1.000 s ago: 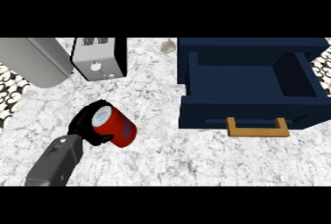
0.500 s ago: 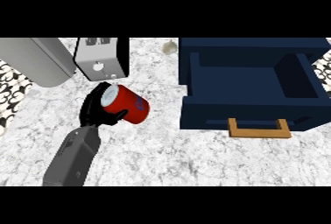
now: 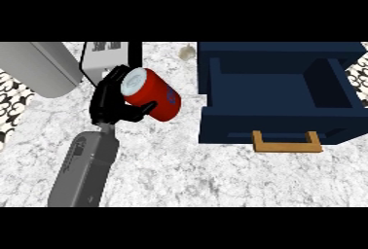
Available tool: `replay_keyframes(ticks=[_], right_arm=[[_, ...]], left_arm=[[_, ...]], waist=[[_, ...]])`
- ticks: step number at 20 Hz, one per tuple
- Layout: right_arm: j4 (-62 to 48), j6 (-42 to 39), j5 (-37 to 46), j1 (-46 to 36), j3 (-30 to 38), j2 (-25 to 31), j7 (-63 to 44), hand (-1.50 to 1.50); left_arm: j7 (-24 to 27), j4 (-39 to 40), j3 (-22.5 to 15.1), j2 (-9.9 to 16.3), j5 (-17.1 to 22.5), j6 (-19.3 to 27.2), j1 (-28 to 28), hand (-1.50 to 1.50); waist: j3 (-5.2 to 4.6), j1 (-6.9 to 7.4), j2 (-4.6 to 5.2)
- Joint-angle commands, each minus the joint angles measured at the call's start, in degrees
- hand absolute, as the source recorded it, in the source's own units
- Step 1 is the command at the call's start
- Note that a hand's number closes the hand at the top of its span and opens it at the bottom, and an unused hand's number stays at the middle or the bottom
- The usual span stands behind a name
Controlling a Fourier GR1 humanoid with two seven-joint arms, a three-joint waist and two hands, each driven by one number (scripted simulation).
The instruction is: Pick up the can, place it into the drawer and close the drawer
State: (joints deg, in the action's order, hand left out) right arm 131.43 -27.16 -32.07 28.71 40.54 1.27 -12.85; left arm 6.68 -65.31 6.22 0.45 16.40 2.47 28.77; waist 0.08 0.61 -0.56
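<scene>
Head view: the left hand (image 3: 114,101) has its fingers and thumb curled round the red can (image 3: 151,94), carried tilted above the counter (image 3: 187,170), so the pick-up looks done. The open drawer (image 3: 277,82) lies to the hand's right (wooden handle (image 3: 286,142) nearest the robot), well apart. Placing and closing remain. The right hand is out of view.

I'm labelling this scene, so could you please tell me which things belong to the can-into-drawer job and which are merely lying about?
Belonging to the job:
- red can, held tilted
- left robot hand, curled round the can
- open blue drawer with wooden handle

Merely lying about:
- toaster behind the can
- grey appliance at far left
- small pale object near the back
</scene>
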Motion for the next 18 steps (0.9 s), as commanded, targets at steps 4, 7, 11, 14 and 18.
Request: replay_keyframes(ticks=[4, 7, 11, 14, 18], right_arm=[[-1.94, 0.41, 2.01, -2.18, -1.37, -1.22, 2.22, -1.5], [-1.72, 0.19, 4.25, -0.18, -4.43, -1.24, 3.22, -1.5], [-1.42, -0.01, 2.28, -2.01, -2.21, -1.23, 1.09, -1.5], [-0.2, 1.18, -0.02, -3.33, -0.72, 0.64, -2.32, -1.5], [-1.07, -0.25, 1.31, -3.07, -0.97, -0.8, 0.16, -1.5]], left_arm=[[-8.76, -9.7, -4.02, -0.34, -2.63, 8.68, 3.08, 1.5], [-13.52, -13.12, -7.11, -0.44, -2.96, 12.35, 5.69, 1.5], [-15.2, -8.27, -7.6, -0.43, -3.51, 17.08, 13.66, 1.5], [-19.07, -11.63, -9.45, -0.44, -2.99, 20.59, 15.51, 1.5], [-17.32, -4.46, -11.87, -0.45, -0.84, 23.67, 22.13, 1.5]], waist=[[-0.06, -0.96, 0.47], [-0.04, -0.99, 0.45], [-0.06, -1.46, 0.61], [-0.07, -1.15, 0.53], [-0.06, -1.66, 0.62]])
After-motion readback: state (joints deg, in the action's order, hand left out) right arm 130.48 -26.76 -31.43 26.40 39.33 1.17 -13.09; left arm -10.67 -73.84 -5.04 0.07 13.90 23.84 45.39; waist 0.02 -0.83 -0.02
